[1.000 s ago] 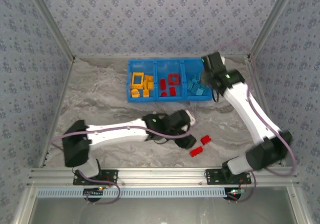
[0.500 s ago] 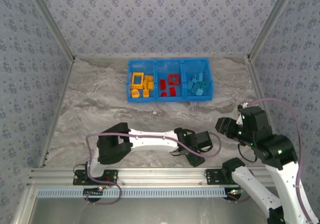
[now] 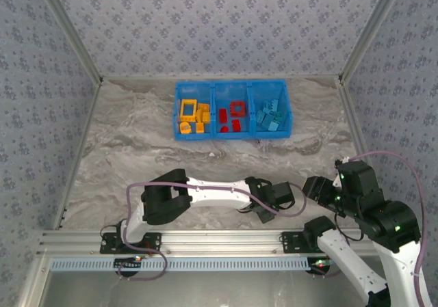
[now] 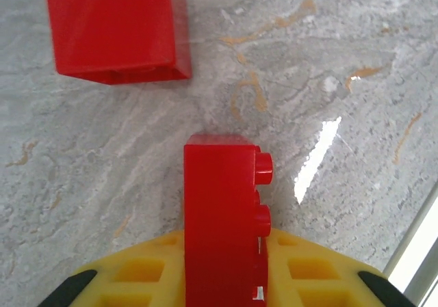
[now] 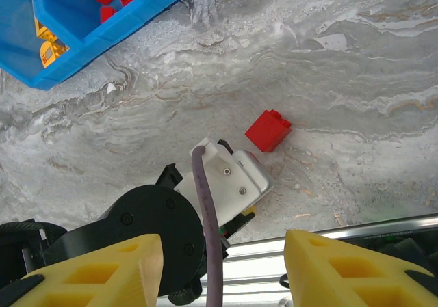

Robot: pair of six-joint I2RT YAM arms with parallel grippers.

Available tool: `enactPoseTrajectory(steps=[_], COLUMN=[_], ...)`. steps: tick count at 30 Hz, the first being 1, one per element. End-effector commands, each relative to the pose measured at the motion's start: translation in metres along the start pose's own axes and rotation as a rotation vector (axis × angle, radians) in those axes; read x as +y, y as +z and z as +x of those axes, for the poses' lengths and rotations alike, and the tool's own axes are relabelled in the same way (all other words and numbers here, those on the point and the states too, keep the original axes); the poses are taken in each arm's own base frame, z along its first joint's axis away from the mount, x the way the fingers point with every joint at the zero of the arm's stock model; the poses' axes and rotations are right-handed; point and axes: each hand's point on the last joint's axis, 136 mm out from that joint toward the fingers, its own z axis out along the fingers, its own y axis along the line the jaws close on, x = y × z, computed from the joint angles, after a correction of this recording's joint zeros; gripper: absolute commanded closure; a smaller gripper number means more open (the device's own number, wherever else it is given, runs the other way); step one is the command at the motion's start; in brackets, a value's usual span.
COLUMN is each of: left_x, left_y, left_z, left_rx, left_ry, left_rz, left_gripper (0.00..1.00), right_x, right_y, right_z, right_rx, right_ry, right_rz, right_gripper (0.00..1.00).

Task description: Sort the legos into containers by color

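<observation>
Logging our left gripper (image 4: 222, 252) clamped on one red brick (image 4: 219, 211), long axis pointing straight out between the pads, second red brick (image 4: 116, 27) loose just ahead, the bin (image 3: 233, 83) with its red middle compartment well apart across the table, right gripper (image 5: 222, 242) apart, empty

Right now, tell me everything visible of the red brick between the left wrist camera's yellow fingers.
The small glossy red plastic brick is oblong, with two round studs showing on its right side. Its near end sits between the yellow fingers of the left claw, which press both long faces. Its far end juts over the grey marbled table; whether it rests there is unclear. Another red plastic block lies apart, beyond it.
</observation>
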Motion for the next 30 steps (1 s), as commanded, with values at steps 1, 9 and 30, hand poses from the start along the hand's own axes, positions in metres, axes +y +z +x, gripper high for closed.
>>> enactPoseTrajectory(steps=[1, 9, 30], left_x=[0.011, 0.113, 0.347], left_y=[-0.025, -0.118, -0.091], left_z=[-0.016, -0.030, -0.103], left_rx=[-0.070, -0.237, -0.347], left_ry=[-0.033, -0.335, -0.964], left_rz=[-0.037, -0.070, 0.058], left_gripper=[0.76, 0.77, 0.78], right_x=[0.008, 0.059, 0.159], right_y=[-0.004, 0.014, 0.120], right_z=[-0.002, -0.025, -0.045], right_rx=[-0.010, -0.027, -0.111], right_ry=[-0.016, -0.139, -0.420], right_rz=[-0.040, -0.221, -0.216], right_gripper=[0.48, 0.48, 0.50])
